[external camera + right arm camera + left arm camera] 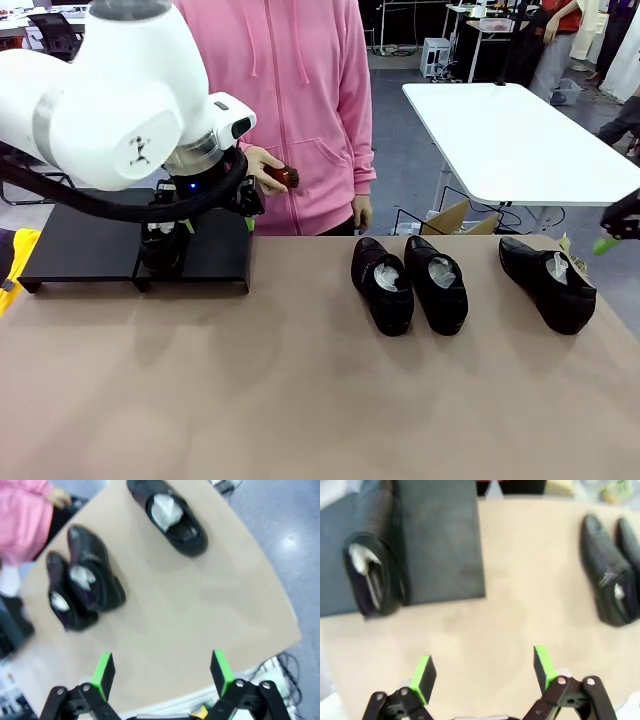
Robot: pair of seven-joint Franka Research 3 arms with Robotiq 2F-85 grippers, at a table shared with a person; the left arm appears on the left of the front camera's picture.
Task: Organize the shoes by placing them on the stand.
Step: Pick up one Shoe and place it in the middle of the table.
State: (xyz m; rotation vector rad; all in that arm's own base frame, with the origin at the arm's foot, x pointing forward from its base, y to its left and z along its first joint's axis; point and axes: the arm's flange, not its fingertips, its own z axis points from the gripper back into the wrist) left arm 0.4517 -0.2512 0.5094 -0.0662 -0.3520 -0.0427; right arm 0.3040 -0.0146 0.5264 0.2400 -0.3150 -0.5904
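Left claw (484, 671) is hanging over the brown table (520, 590) with its fingers spread wide, gripping nothing; ahead of it and off to one side, one shoe (372, 565) is lying on the black stand (440, 545), well clear of the fingers. Right claw (162, 671) is hovering wide apart and empty too, with a pair of shoes (92, 550) sitting side by side ahead of it and a lone shoe (187, 532) lying farther ahead. Beyond the left claw, a person's hand (262, 165) is holding a small brown brush (283, 177)
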